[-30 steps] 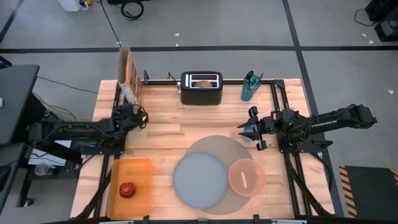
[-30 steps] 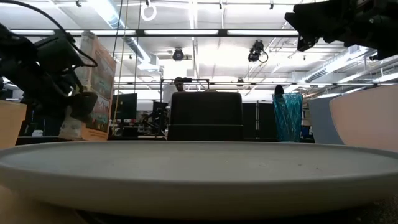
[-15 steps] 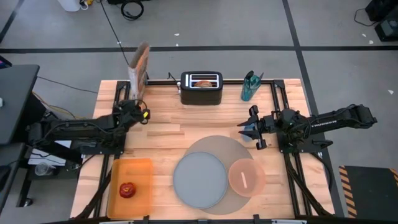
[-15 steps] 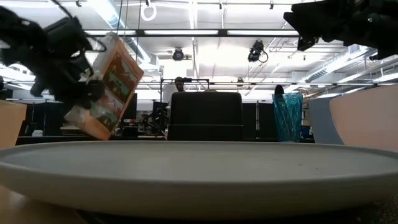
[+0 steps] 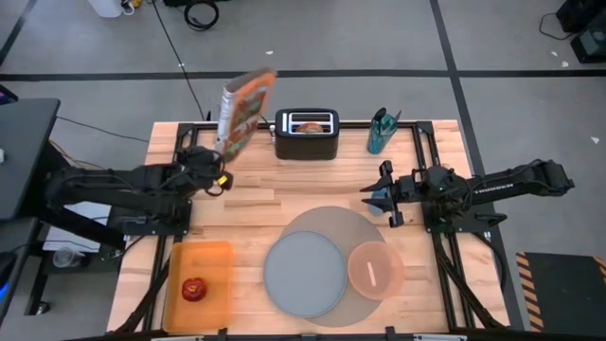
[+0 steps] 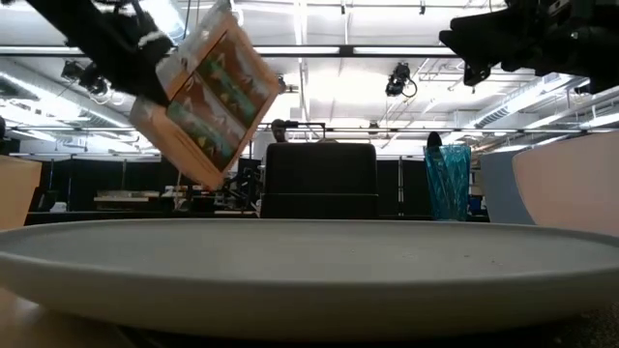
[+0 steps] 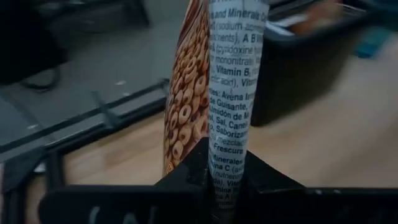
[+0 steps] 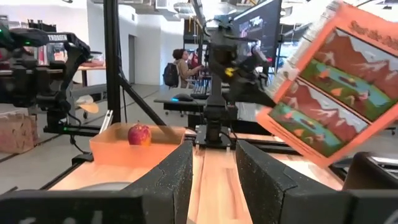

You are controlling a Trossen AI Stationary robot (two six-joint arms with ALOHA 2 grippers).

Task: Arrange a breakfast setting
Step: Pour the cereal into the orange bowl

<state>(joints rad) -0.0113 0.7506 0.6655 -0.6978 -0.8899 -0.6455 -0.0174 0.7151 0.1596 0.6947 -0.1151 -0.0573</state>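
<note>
The room is a large workshop with a grey floor marked by dark lines, ceiling strip lights, and desks with monitors where a person point(image 8: 181, 67) sits in the background. The wooden table point(image 5: 303, 194) fills the middle. On it lie the large round grey mat point(image 5: 327, 227), the round grey-blue plate point(image 5: 303, 275) on the mat, and the translucent pink bowl point(image 5: 376, 270) at the plate's right, a small pale object inside. The flat orange tray point(image 5: 218, 260) sits at the near left corner with the small red apple point(image 5: 194, 289) in it. At the far edge stand the black toaster point(image 5: 307, 135), something brown in its slot, and a blue-green glass point(image 5: 380, 133).

The left gripper point(image 5: 220, 161) is clamped on the lower end of a cereal box point(image 5: 245, 109), lifted and tilted toward the toaster. Its side panel reads "Vitamin B", "Avena", "Guisante", "Sal"; its front shows cereal rings. The right gripper point(image 5: 374, 199) hovers beside the mat, fingers point(image 8: 267, 177) narrowly parted, empty. "TROSSEN" is printed on the right arm.
</note>
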